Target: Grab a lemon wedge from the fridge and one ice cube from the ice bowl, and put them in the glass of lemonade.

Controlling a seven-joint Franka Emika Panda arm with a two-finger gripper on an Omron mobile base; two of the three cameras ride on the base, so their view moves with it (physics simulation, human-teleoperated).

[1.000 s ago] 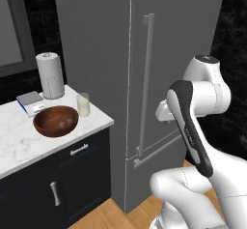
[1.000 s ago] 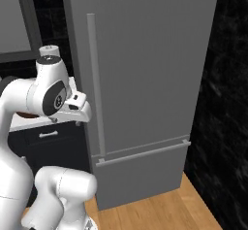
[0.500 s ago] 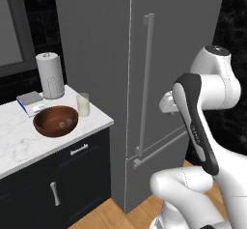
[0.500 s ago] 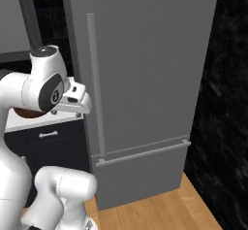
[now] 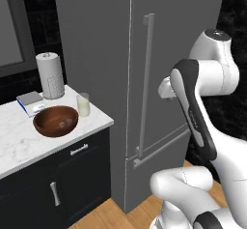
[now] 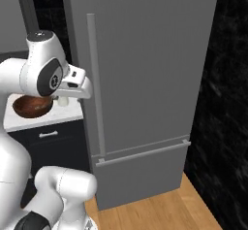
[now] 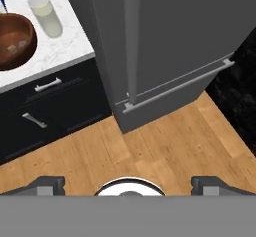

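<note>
Tool (image 7: 128, 183) spread wide, empty, pointing down at wooden floor. Tall grey fridge (image 7: 165, 36) shut ahead of tool; lemon wedge presumably inside. Its long vertical grey bar handle (image 5: 146, 78) looks rigid, slim; grip mid-bar.

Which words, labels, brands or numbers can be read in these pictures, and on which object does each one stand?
None can be read.
The fridge door and its bar handle are plain grey, with no brand or sign.
The paper towel roll, the glass of lemonade and the ice bowl carry no print.
The small blue-edged flat item on the counter is too small to tell whether it bears any text.
</note>
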